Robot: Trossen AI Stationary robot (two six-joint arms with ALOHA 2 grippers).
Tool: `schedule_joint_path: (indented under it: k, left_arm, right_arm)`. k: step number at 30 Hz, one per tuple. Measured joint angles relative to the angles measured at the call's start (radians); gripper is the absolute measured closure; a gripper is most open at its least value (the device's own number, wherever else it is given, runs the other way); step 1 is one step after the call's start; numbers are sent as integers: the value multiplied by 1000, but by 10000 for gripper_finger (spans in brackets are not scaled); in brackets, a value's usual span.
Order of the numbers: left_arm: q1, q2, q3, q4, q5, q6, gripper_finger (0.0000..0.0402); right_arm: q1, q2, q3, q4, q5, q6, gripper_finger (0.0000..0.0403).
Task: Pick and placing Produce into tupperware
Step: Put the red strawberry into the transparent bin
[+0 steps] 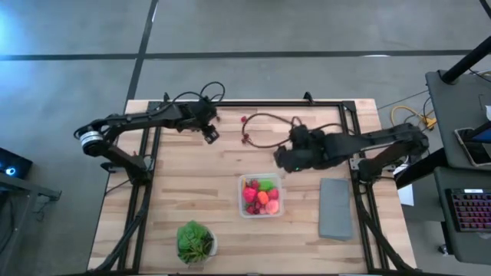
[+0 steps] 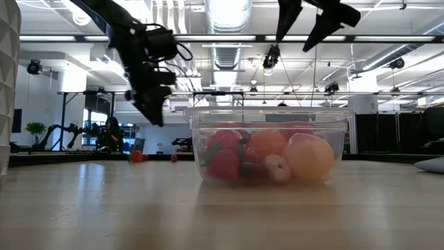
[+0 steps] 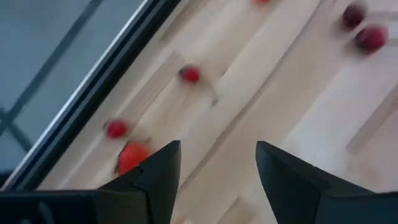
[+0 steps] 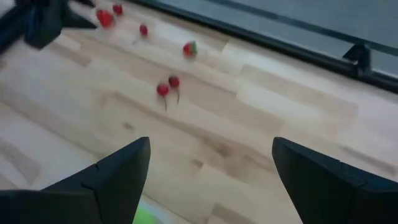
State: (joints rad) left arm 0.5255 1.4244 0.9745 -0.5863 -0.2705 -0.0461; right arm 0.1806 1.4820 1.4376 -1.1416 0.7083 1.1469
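Nearest the low camera sits the tupperware (image 2: 270, 144), clear-walled, resting on the table (image 1: 176, 192) and loaded with produce (image 2: 277, 158): red berries, an orange piece, a pale yellow-orange round one. From above I also see a lime-green piece in it.

My right gripper (image 1: 285, 157) hangs well above and a little beyond the container's far edge, fingers spread wide, nothing between them. The right wrist view shows bare wood between my fingers (image 4: 118, 177) and loose cherries (image 4: 168, 86) farther off.

My left gripper (image 1: 211, 134) hovers over the far left part of the table, jaws partly apart and empty; small red pieces (image 3: 189, 74) lie on the boards ahead of it.

No brand, label or writing is legible on any item.

Grey slab (image 1: 335, 208) lies right of the container; leafy plant in white bowl (image 1: 196, 241) near the front edge.
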Motion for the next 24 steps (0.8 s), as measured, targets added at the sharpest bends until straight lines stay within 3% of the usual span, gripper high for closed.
schedule_joint_path:
  k: [7,16,24]
  left_arm:
    - [58,-31,0,-115,-27,-160,208]
    - [277,-31,-2,-192,124,-210,243]
    - [343,22,-3,-127,207,-201,272]
  right_arm:
    - [-61,-71,0,2,12,-56,74]
    - [-142,-76,0,7,26,-62,74]
    - [-171,-69,0,16,26,-120,74]
